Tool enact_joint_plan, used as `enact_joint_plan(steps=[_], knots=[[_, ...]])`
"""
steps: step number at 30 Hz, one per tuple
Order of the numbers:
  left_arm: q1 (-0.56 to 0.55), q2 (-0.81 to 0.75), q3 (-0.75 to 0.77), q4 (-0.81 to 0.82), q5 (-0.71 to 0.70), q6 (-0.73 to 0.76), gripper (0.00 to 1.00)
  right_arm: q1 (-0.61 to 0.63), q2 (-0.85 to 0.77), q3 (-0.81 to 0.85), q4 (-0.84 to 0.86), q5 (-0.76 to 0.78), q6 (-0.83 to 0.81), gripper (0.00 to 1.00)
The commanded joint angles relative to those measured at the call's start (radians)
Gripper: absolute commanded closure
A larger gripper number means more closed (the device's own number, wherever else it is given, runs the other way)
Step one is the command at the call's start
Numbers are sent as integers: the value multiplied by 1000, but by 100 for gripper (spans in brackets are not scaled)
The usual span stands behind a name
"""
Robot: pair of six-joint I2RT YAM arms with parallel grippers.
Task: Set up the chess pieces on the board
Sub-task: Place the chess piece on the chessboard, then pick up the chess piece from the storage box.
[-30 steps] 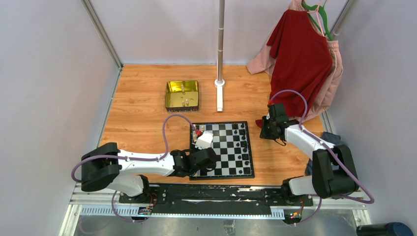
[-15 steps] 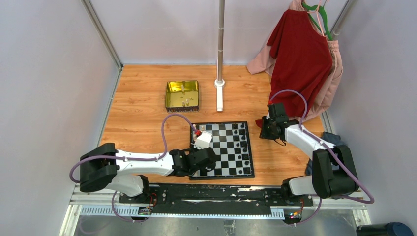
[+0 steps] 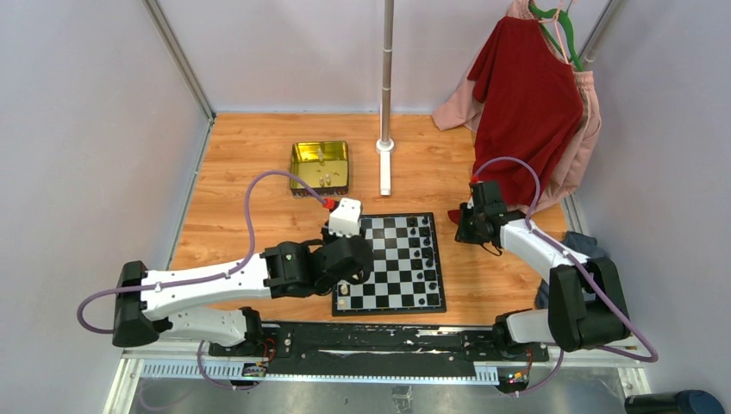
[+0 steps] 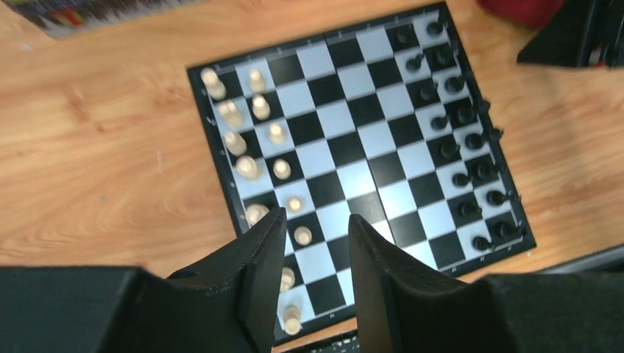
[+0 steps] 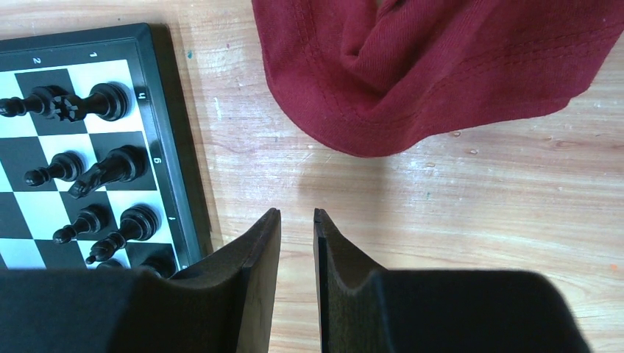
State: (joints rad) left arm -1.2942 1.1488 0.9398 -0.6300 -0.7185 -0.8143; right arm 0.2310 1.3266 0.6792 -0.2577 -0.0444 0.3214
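The board (image 3: 398, 259) lies on the wooden table in front of both arms. In the left wrist view, cream chess pieces (image 4: 249, 168) stand in two files along the board's (image 4: 346, 140) left side. Black chess pieces (image 4: 456, 132) fill the two files on its right. My left gripper (image 4: 316, 217) hovers above the board's left side, open, with nothing between its fingers; from above it (image 3: 348, 274) sits over the board's left edge. My right gripper (image 5: 296, 213) rests over bare wood just right of the board (image 5: 158, 132), open by a narrow gap and empty, beside black pieces (image 5: 110, 165).
A gold tin (image 3: 297, 164) holding a few cream pieces stands behind the board on the left. A metal pole with a white foot (image 3: 384, 159) rises behind the board. Red cloth (image 5: 441, 66) hangs from a hanger at the back right (image 3: 526, 95), its hem reaching the table near my right gripper.
My left arm has lifted, its jaws spreading wider. A cream piece now shows at the board's near left corner. The right arm has not moved.
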Motion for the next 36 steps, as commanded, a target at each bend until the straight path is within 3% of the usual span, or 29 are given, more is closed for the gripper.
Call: enact_joint_plan(steps=[1, 10, 16, 25, 36], knots=[[68, 17, 124, -97, -128, 84, 58, -15, -31, -12, -29, 5, -7, 72], [470, 154, 238, 92, 95, 307, 58, -14, -47, -22, -23, -11, -2, 72], [701, 372, 380, 134, 241, 366, 56, -13, -46, -26, -15, -35, 4, 72], [867, 649, 525, 200, 367, 373, 51, -13, -51, -27, -23, -42, 9, 72], [955, 793, 590, 235, 431, 374, 54, -10, 0, -33, 6, -61, 17, 72]])
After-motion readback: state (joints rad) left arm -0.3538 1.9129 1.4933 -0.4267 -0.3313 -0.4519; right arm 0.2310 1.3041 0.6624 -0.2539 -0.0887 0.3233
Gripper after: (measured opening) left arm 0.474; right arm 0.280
